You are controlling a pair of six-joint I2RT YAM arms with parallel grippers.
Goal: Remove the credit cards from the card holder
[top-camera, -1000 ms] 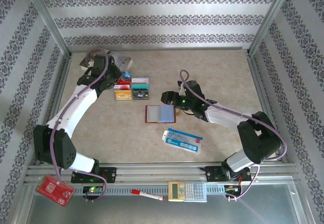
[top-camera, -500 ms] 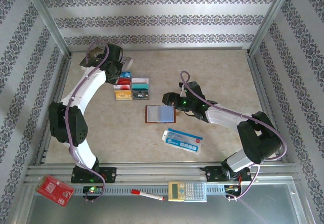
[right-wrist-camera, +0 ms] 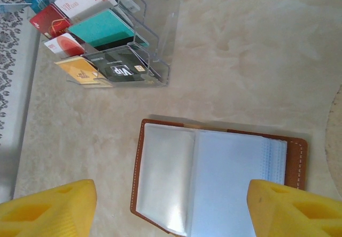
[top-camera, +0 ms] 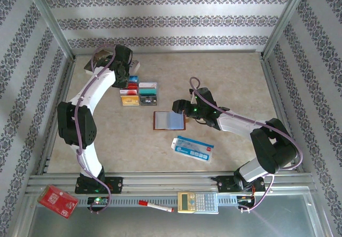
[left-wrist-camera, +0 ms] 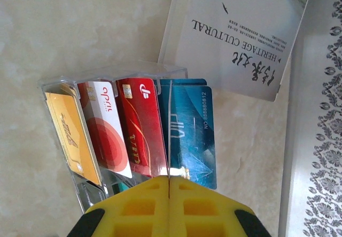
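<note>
While the left pincer (left-wrist-camera: pixel 169 186), pressed together, hovers over the credit cards (left-wrist-camera: pixel 139 130) racked upper left, the right pincer (right-wrist-camera: pixel 171 207) gapes above the card holder (right-wrist-camera: pixel 224 183) mid-frame, probably to steady it

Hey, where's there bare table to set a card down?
Wide bare table at the far right, beyond the right arm. Another patch near left, between the card holder and left arm. Crowded around the card rack and book.

I see the card holder (top-camera: pixel 170 120) lying open mid-table, my right gripper (top-camera: pixel 177 107) near its far right corner. Cards (top-camera: pixel 138 93) stand in a clear rack (top-camera: pixel 150 82) beside my left arm (top-camera: pixel 100 85).
</note>
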